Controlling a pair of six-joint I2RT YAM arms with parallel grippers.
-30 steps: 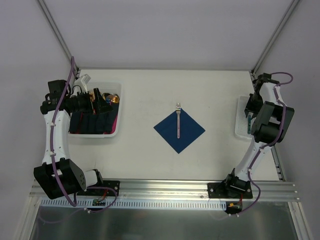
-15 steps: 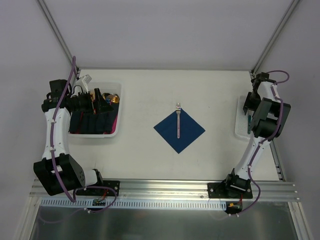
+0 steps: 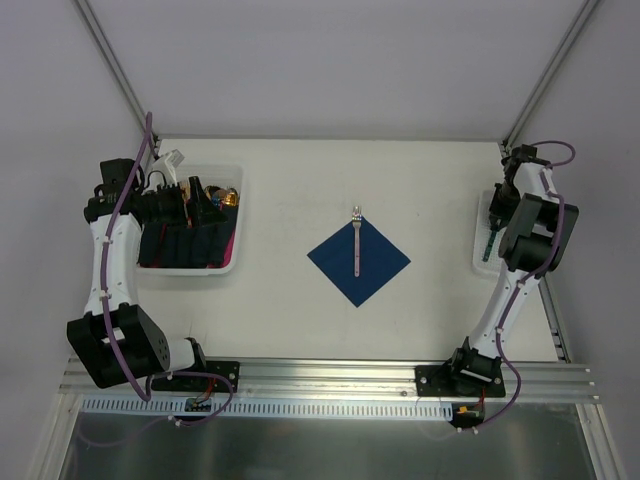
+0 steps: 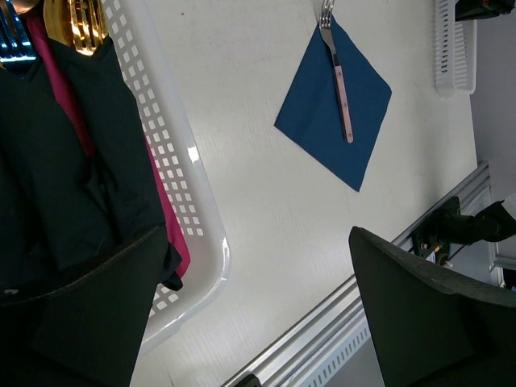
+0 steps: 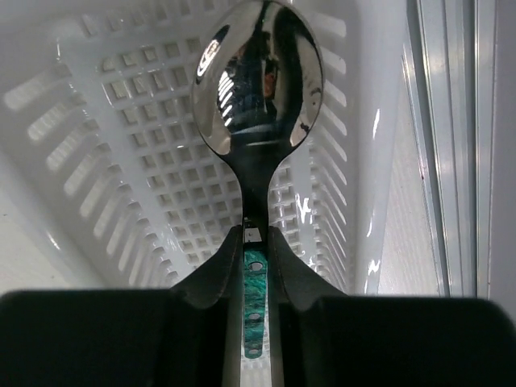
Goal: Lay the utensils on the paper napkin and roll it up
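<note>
The dark blue paper napkin [image 3: 372, 268] [image 4: 314, 121] lies as a diamond at the table's middle. On it rests a fork [image 3: 357, 248] [image 4: 340, 85] with a pinkish handle, its tines over the far corner. My right gripper [image 3: 490, 232] [image 5: 256, 242] is down in the white basket [image 3: 477, 262] [image 5: 121, 137] at the right edge. Its fingers press both sides of the green handle of a shiny spoon [image 5: 258, 81], whose bowl points away from the wrist camera. Over the left basket [image 3: 237, 225] [image 4: 173, 201] my left gripper [image 3: 195, 205] [image 4: 258, 282] stands wide open and holds nothing.
The left basket holds several dark blue rolls [image 3: 185, 245] [image 4: 72, 161] with gold cutlery heads [image 4: 76, 24] and a magenta cloth [image 4: 165, 218]. An aluminium rail [image 3: 330, 375] runs along the near edge, and frame posts stand at the far corners.
The right gripper's jaws have drawn in onto the spoon's handle in the right basket, and the right wrist shifted slightly. The left arm, napkin and fork stayed put.
</note>
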